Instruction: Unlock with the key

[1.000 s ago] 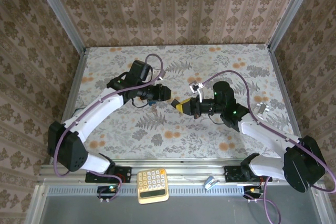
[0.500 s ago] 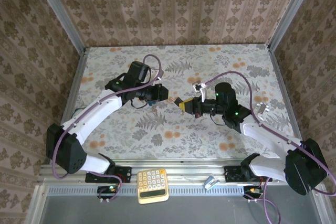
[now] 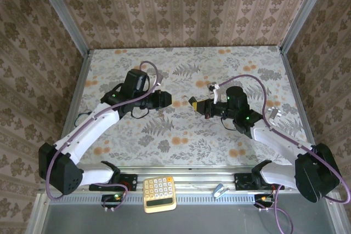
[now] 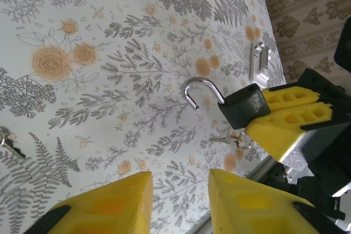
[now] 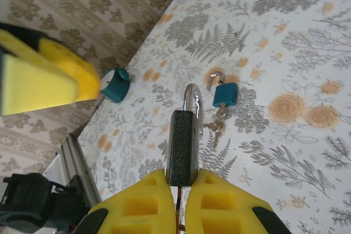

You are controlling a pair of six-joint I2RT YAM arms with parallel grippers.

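Off the padlock [image 4: 244, 105], the left gripper [image 4: 180, 176] is drawn back, spread, empty; the right gripper [image 5: 180, 175] is clamped on the padlock, shackle [image 4: 185, 90] sprung; the key [image 4: 10, 147] is left hanging at the padlock: unlocking judged done.

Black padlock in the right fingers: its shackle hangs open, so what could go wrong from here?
1. The black padlock is pinched only at its lower end by the right fingers, above the table; a slip could drop it.
2. The left fingers are open and empty, and the blue padlock with keys beside it lies close by on the table; the wrong key might get picked.
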